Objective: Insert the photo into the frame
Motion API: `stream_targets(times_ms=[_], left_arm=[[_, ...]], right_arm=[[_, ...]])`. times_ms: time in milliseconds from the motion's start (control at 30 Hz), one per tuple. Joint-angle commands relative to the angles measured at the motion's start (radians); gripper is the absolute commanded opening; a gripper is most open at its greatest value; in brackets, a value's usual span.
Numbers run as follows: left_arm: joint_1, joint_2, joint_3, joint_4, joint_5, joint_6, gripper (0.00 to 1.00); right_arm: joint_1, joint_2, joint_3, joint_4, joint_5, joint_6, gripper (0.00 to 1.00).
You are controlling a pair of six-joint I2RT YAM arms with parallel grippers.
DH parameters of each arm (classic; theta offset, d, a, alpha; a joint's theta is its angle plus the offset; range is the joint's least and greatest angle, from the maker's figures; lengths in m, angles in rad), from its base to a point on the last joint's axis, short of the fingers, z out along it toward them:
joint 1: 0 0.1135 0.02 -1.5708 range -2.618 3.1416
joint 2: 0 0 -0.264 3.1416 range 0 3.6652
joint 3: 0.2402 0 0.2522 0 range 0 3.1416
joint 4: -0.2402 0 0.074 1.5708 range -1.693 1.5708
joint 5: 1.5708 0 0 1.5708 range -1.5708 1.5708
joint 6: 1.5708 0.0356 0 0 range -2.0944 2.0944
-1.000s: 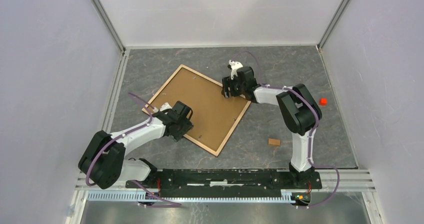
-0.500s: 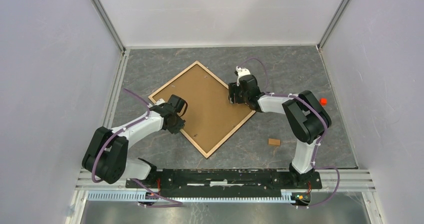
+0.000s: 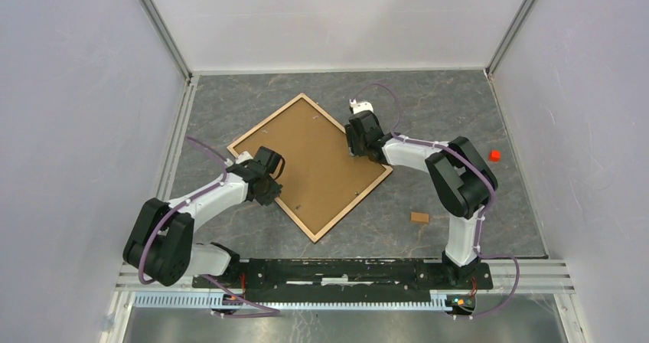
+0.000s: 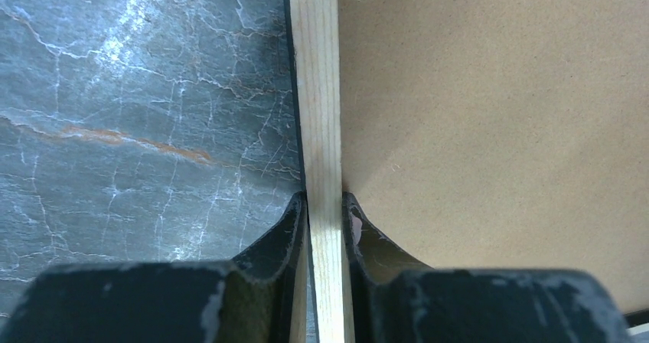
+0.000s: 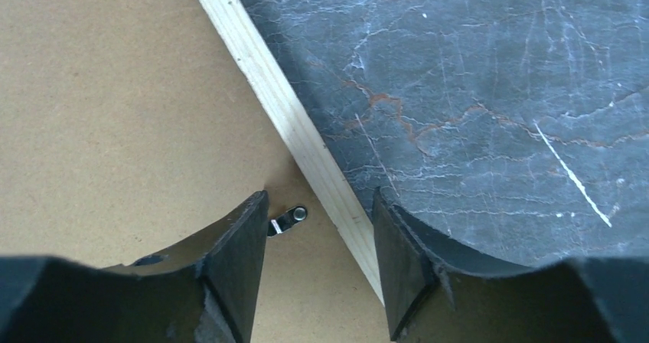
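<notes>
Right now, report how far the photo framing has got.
Done: backing board sits in the frame. In hand: left gripper clamps its rim; right gripper open astride the opposite rim beside a clip. Remaining: unclear; the photo is not in view.

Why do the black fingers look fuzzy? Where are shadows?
Left wrist view: the left gripper sits close to the lens, so it blurs, while the frame looks sharp; a shadow falls on the backing board beside it. Right wrist view: the right gripper is soft-edged, veins in the table crisp. Top view: even light, no glare.

Pale lilac walls enclose a grey marbled tabletop.
</notes>
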Motion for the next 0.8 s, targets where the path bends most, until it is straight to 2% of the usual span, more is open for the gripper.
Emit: stream_targets(times_ms=[0,300,500,767], left_arm=[[0.005,0.014,-0.031,0.008,-0.037,0.028,0.02],[0.006,0.020,-0.003,-0.011,-0.048,0.042,0.02],[0.008,0.029,0.008,-0.018,-0.045,0.048,0.02],[0.015,0.028,0.020,-0.037,-0.060,0.067,0.02]], right_arm=[[0.046,0.016,0.042,-0.088,-0.078,0.024,0.52],[0.046,-0.001,0.028,-0.113,-0.153,-0.017,0.52],[0.047,0.023,0.050,-0.143,-0.196,-0.046,0.56],[0.045,0.046,0.078,-0.216,-0.247,-0.116,0.46]])
